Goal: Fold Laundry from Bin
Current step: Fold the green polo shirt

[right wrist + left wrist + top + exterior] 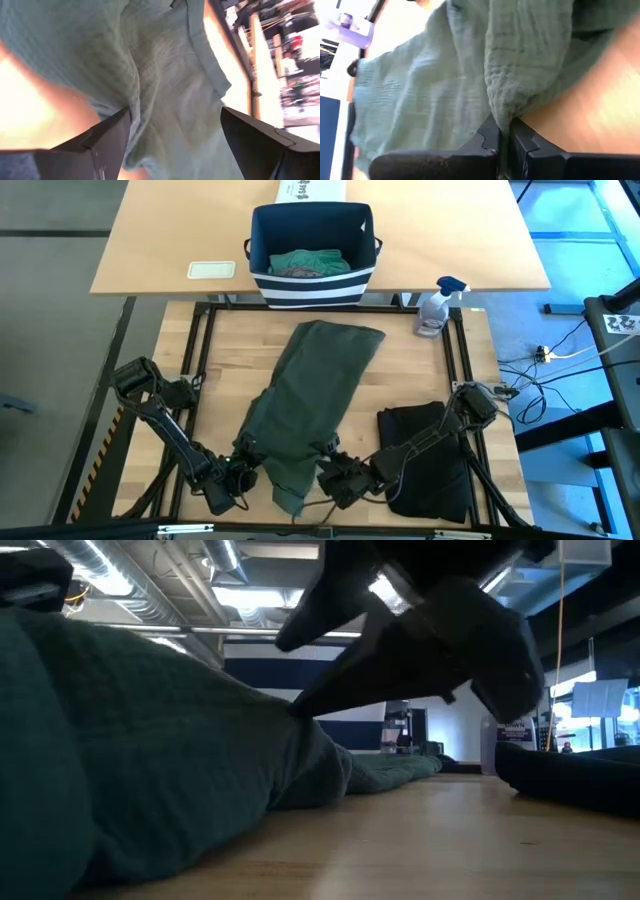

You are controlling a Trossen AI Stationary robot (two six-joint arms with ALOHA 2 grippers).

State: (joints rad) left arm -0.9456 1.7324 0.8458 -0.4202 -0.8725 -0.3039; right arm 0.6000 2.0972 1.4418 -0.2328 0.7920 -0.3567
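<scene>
While the dark green garment (305, 405) is lying spread on the table with its long axis running from the near edge toward the bin (312, 255) at the far edge, both grippers are working at its near end. The left gripper (243, 473) is pinching a fold at the near-left corner, fingers (487, 142) clamped on cloth. The right gripper (335, 480), jaws wide, is straddling the near-right corner without gripping yet, so it is probably closing next. A black garment (430, 455) is lying just beside it.
</scene>
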